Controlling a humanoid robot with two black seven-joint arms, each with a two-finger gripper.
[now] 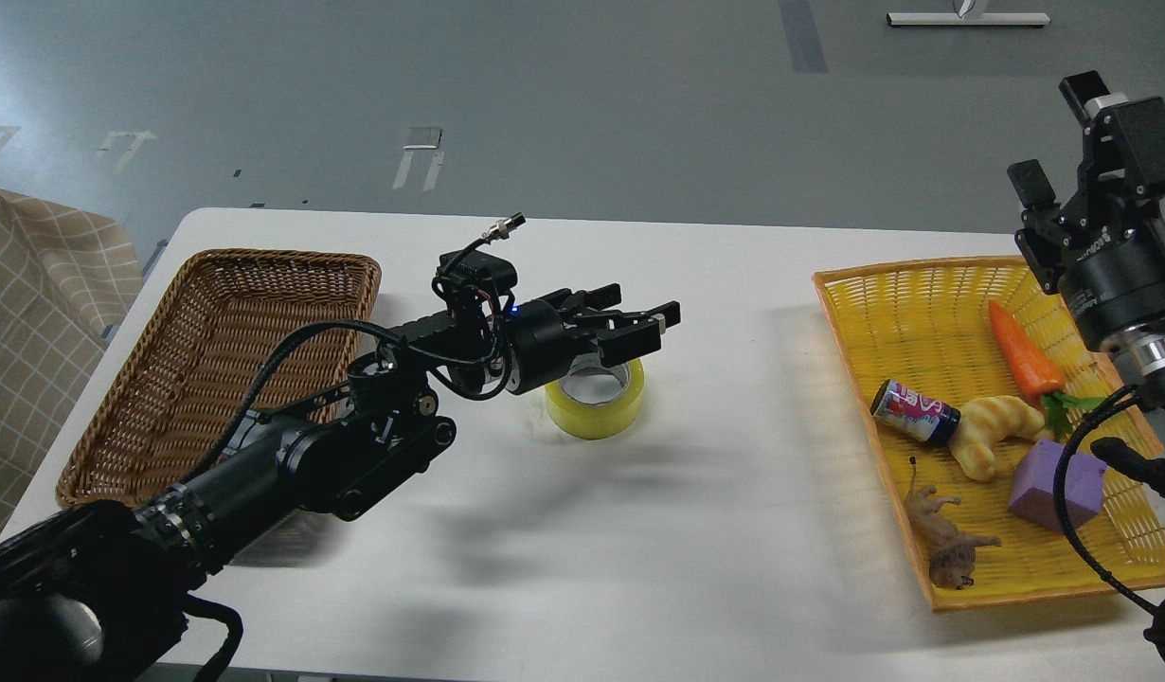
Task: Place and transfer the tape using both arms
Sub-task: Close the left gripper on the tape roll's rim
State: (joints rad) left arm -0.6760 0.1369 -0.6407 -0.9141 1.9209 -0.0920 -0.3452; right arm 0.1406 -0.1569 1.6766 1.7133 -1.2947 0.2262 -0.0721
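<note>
The yellow tape roll [597, 405] lies flat on the white table [696, 530], near the middle. My left gripper [639, 314] hovers just above the roll's far edge, pointing right. Its fingers are spread open and hold nothing. The arm behind it hides part of the roll's left side. My right gripper [1056, 142] is raised at the far right, above the yellow basket's back corner. It is open and empty, and far from the tape.
A brown wicker basket [213, 284] stands at the left. A yellow basket [886, 313] at the right holds a carrot [1018, 358], a can [914, 413], a croissant [994, 434], a purple cube [1056, 488] and a toy lion [947, 542]. A checked cloth [33, 313] lies at the far left.
</note>
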